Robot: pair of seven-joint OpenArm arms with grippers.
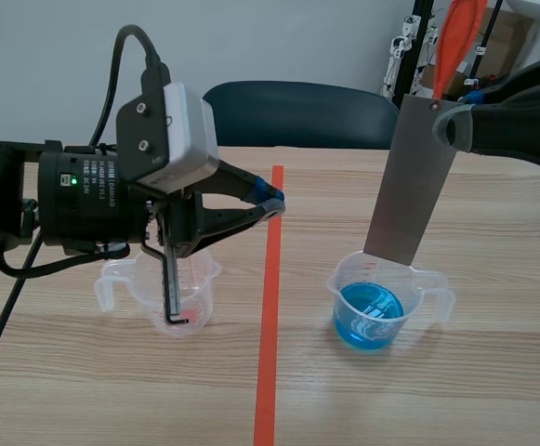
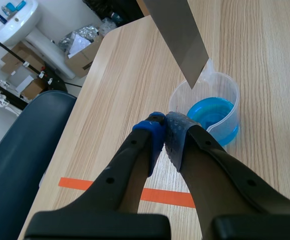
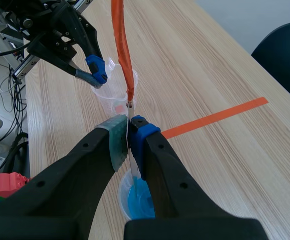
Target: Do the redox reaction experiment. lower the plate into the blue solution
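Status: plate (image 1: 414, 186) not yet immersed. It hangs upright, slightly tilted, over the measuring cup (image 1: 336, 290) that holds the blue solution (image 1: 370, 311). In the scene view its lower edge sits about level with the cup's far rim. In the left wrist view its bottom corner is above the rim and clear of the liquid. Pick-up and positioning look done. What is left, by my reading, is the descent into the liquid.

Right arm: enters from the right, raised. The right end effector (image 3: 129, 125) is clamped on the plate's upper end, with the sheet seen edge-on between the two pads and the cup below it.

Left arm: held level over the worktop (image 1: 493, 390), pointing toward the tape line. The left end effector (image 2: 164, 131) is clenched with the pads together and nothing between them. A second clear cup (image 1: 121, 279) stands beneath this arm, well apart from the blue one.
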